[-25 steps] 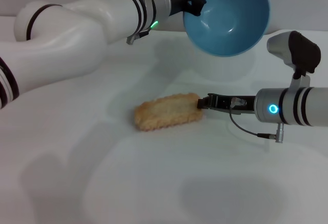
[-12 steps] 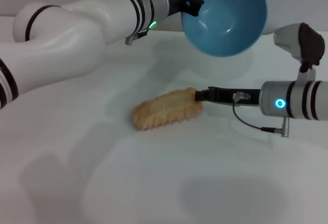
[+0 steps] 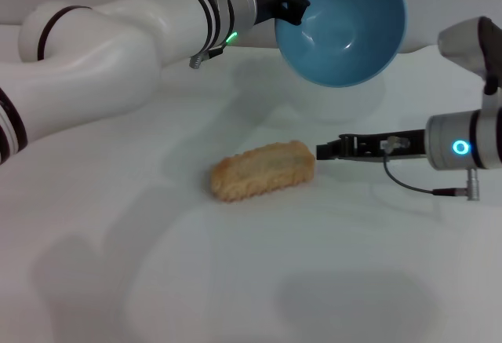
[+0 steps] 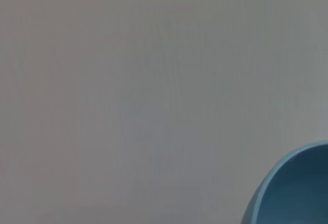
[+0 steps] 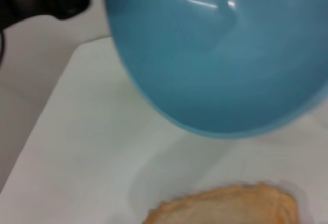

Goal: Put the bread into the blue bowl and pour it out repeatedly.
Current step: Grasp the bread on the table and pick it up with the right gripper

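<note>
Right tool (image 3: 321,152) beside crosswise bread (image 3: 263,170)

The bread (image 3: 263,170) lies on the table (image 3: 235,280), below and before the raised blue bowl (image 3: 341,21).

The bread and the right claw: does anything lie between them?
Nothing. In the head view, only a narrow strip of bare white table separates the bread from the right claw.

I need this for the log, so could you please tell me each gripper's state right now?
Left gripper: closed on the blue bowl, held tilted in the air.
Right gripper: beside the bread; cannot be told.
</note>
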Action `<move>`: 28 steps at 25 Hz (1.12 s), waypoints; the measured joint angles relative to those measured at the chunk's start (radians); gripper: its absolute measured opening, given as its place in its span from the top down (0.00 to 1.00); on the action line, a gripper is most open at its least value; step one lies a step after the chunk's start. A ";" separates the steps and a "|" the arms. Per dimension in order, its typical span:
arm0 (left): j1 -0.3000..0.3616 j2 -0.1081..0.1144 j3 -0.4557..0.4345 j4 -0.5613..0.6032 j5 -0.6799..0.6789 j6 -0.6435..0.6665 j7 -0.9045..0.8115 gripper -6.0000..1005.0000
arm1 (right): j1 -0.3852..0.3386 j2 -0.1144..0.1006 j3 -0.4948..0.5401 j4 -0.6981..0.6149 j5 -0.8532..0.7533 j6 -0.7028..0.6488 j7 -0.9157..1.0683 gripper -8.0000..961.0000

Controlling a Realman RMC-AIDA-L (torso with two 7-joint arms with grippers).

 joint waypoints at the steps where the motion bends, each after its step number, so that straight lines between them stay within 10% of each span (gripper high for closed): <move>1: 0.000 0.000 0.000 0.000 0.000 0.001 0.000 0.99 | -0.008 -0.002 -0.004 -0.007 -0.003 -0.002 0.017 0.93; 13: 0.002 -0.003 0.009 -0.004 -0.014 0.003 0.000 0.99 | -0.043 0.011 -0.010 0.002 0.007 0.068 -0.013 0.88; 19: 0.003 -0.002 0.015 -0.009 -0.037 -0.003 0.000 1.00 | 0.007 0.020 -0.009 0.092 0.057 0.147 -0.073 0.65; 21: 0.004 -0.002 0.017 -0.009 -0.037 -0.003 0.000 0.99 | 0.010 0.020 -0.012 0.112 0.122 0.155 -0.118 0.44; 28: 0.004 -0.001 0.018 -0.012 -0.037 -0.002 0.000 0.99 | 0.034 0.021 -0.012 0.179 0.205 0.205 -0.168 0.31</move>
